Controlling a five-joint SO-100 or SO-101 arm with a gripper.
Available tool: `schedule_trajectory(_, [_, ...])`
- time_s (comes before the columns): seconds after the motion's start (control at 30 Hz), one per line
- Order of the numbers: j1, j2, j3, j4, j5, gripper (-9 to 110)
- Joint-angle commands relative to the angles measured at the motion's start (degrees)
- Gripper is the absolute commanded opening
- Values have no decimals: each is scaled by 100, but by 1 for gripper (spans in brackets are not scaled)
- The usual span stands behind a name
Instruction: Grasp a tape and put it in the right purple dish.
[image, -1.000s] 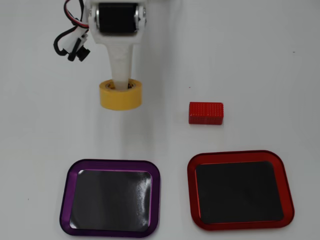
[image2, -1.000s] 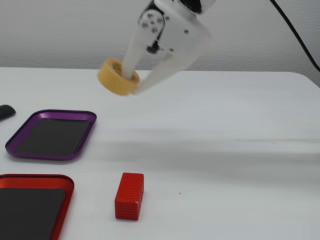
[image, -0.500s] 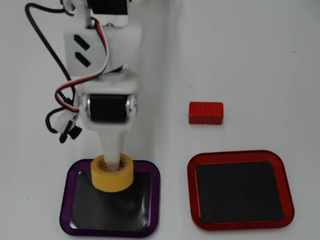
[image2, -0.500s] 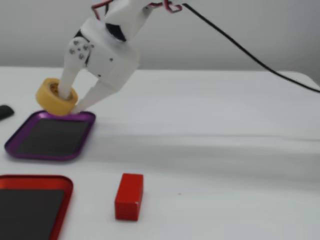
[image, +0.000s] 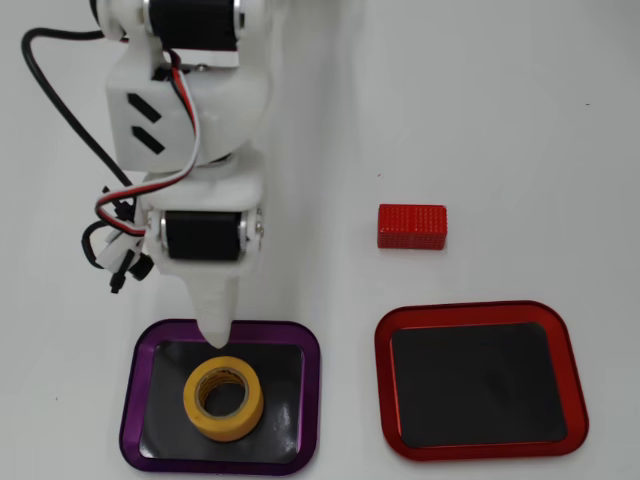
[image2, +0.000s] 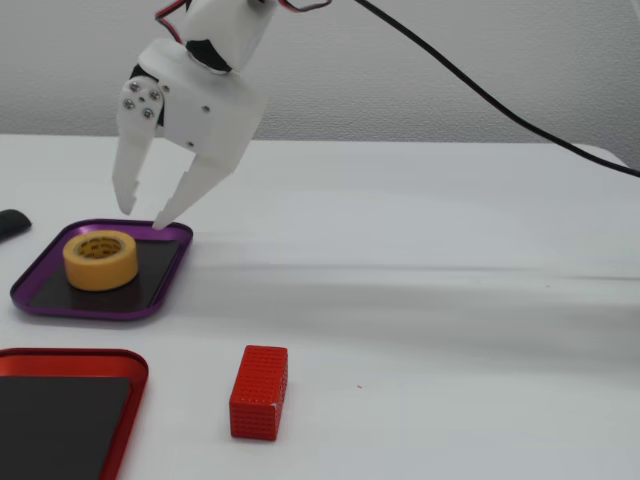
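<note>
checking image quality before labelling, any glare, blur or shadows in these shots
Overhead view: sharp, even light; pale glare on the purple dish floor beside the tape. Fixed view: crisp, soft shadow bands across the table, the open claw unblurred.

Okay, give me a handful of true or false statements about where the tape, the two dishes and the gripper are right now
1. The tape lies flat inside the purple dish. True.
2. The gripper is shut on the tape. False: it is open and empty, above the dish's far edge in the fixed view.
3. The red dish holds the red block. False: the block sits on the table, outside both dishes.
4. In the overhead view the purple dish is left of the red one. True.
</note>
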Motion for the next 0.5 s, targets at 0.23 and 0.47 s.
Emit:
schedule_trajectory(0.23, [-18,281,-2320,2268,26,11])
schedule_trajectory(0.47, [79,1046,-3920,3718,448,11])
